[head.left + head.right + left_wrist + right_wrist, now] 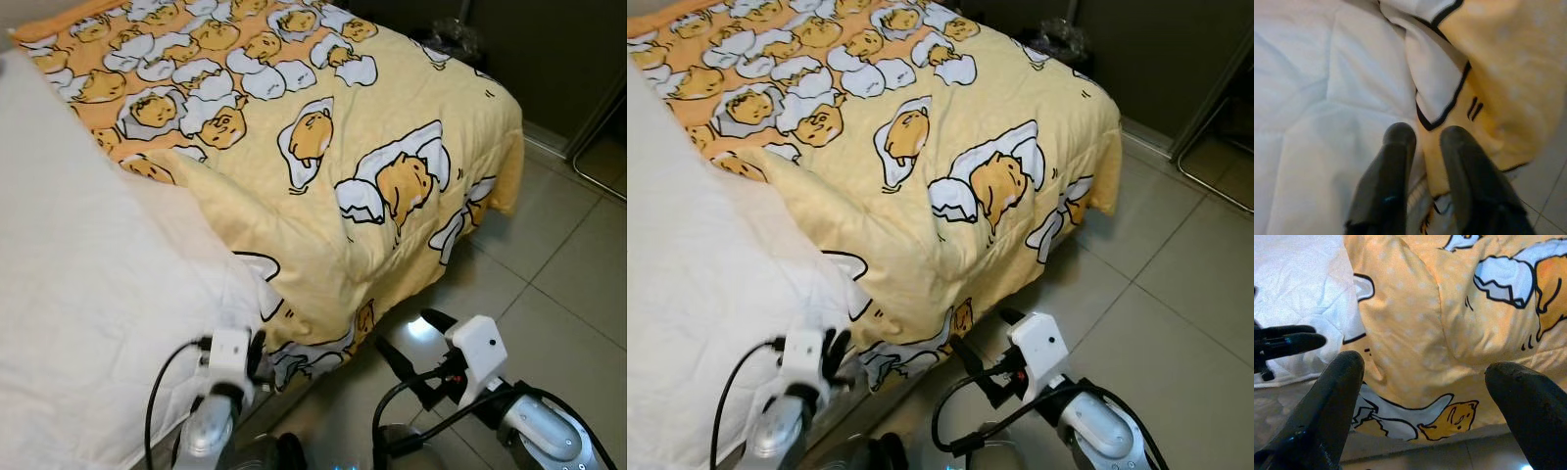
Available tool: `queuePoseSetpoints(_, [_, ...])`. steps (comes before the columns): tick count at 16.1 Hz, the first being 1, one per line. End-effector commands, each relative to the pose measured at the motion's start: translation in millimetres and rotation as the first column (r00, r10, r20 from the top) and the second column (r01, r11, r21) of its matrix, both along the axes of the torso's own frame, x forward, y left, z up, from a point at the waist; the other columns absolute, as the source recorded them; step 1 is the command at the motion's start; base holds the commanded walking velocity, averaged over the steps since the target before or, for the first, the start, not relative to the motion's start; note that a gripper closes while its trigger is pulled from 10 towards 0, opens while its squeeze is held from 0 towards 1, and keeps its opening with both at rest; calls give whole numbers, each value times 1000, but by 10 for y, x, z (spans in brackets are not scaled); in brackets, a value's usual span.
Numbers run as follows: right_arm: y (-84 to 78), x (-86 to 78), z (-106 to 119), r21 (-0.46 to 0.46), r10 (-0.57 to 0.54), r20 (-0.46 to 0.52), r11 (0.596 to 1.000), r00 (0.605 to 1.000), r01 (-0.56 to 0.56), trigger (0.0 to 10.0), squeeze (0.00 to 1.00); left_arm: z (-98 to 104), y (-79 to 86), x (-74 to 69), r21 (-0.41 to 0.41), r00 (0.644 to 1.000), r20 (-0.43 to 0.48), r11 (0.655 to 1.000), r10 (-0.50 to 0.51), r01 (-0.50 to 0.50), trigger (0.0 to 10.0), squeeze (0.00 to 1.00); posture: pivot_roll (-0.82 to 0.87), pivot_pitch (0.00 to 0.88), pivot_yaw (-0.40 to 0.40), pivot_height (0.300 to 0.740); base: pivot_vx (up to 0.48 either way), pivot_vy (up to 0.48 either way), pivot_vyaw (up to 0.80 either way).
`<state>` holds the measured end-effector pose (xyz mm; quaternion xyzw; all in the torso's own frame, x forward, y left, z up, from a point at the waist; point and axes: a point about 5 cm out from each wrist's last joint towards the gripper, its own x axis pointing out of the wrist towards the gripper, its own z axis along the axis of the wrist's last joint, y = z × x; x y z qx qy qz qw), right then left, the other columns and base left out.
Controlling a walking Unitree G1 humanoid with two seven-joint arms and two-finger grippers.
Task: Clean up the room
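Soft, even light is falling across the yellow printed blanket (323,147), keeping the head views sharp through the middle of the frame. The white quilt (78,284) at the left is running bright and nearly washing out. The upper right corner is sinking into dim shade against the dark wall (549,49). A small white glare is shining off the tiled floor (568,284) near the bottom centre, just under the blanket's hanging edge. In the left wrist view everything is looking soft and blurred, the black fingers (1386,181) most of all. The right wrist view is rendering the fabric crisply while its near fingers (1322,411) are blurring at the lower corners.
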<state>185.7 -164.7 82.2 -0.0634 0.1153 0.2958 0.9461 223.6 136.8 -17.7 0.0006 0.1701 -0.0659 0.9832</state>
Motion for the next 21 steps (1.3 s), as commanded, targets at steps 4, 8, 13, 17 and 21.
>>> queuePoseSetpoints(4, [22, 21, -4, 8, 4, 3, 1000, 1000, -4, 10000, 0, -41, 149, 301, 45, 992, -116, 998, 46, -41, 10000, 1000, -311, 129, 111, 740, 0, 0, 0])
queuePoseSetpoints(8, [34, -25, -13, 9, -9, -1, 1000, 1000, 9, 10000, 0, -27, 217, 497, 10, 972, -213, 995, 96, -96, 10000, 1000, -321, 147, 115, 740, 0, 0, 0])
queuePoseSetpoints(13, [28, -57, -12, 7, -9, -6, 1000, 1000, 9, 10000, 0, -13, 84, 518, -60, 977, -208, 996, 53, -67, 10000, 1000, -328, 159, 118, 740, 0, 0, 0])
queuePoseSetpoints(17, [-2, -72, -25, 1, -20, -13, 1000, 1000, 20, 10000, 0, 41, 10, 514, -38, 991, -131, 999, -2, -3, 10000, 39, -326, 161, 126, 740, 0, 0, 0])
queuePoseSetpoints(21, [10, -83, -40, 5, -20, -19, 1000, 1000, 20, 10000, 0, 105, 52, 508, 4, 999, -53, 1000, 10, -10, 10000, 0, -318, 161, 126, 740, 0, 0, 0])
